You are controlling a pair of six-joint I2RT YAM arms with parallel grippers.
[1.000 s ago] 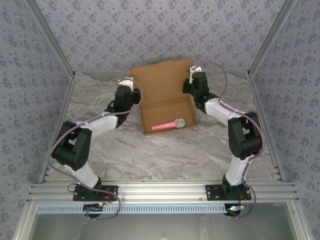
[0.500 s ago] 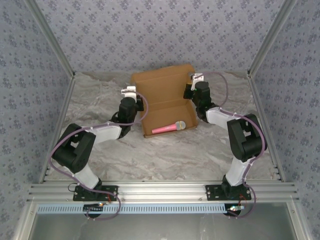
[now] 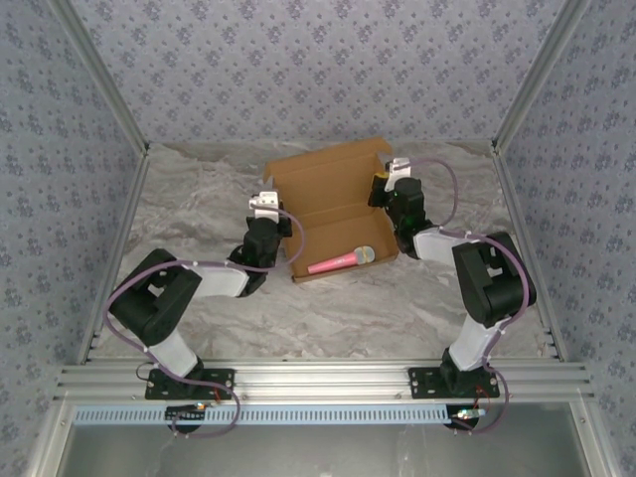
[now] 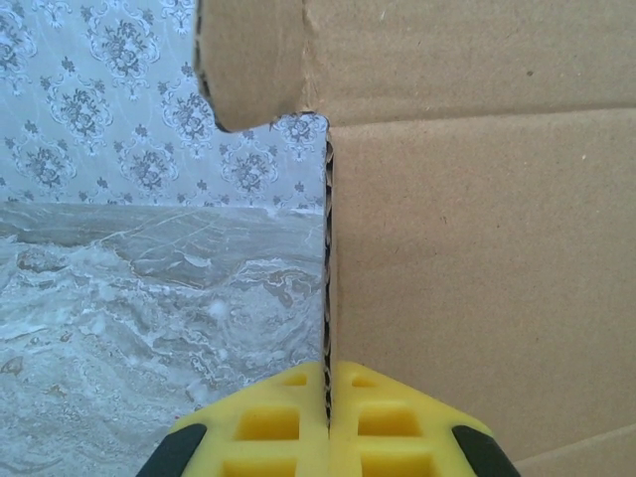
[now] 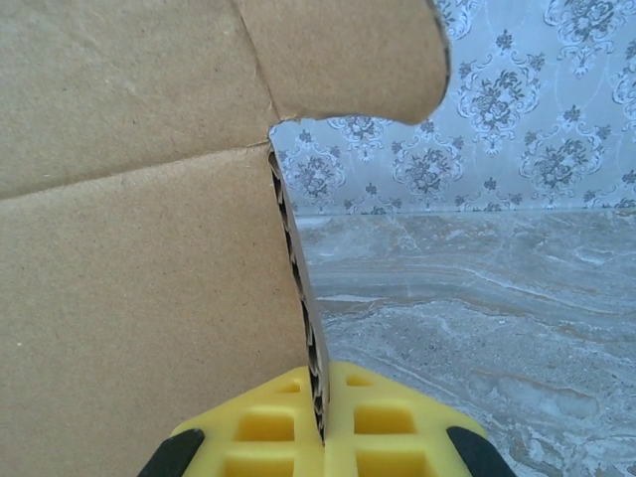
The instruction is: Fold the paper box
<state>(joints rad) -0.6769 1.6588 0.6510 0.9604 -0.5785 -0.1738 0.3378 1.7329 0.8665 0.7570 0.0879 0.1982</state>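
The paper box (image 3: 328, 194) is a brown cardboard mailer standing open mid-table, its lid raised at the back. A pink microphone (image 3: 338, 261) lies in its tray. My left gripper (image 3: 289, 229) is shut on the box's left side edge. In the left wrist view the yellow fingers (image 4: 268, 417) pinch the corrugated edge of the cardboard (image 4: 477, 248). My right gripper (image 3: 380, 195) is shut on the right side edge. In the right wrist view its yellow fingers (image 5: 397, 422) clamp the cardboard panel (image 5: 139, 298), with a rounded flap (image 5: 348, 60) above.
The box stands on a grey marbled tabletop (image 3: 338, 308), closed in by patterned walls (image 3: 318, 60) and aluminium posts (image 3: 522, 99). An aluminium rail (image 3: 318, 378) runs along the near edge by the arm bases.
Both grippers have drawn back toward the near edge, still clamped on the box. The box has come with them, slid nearer and a little to the right.
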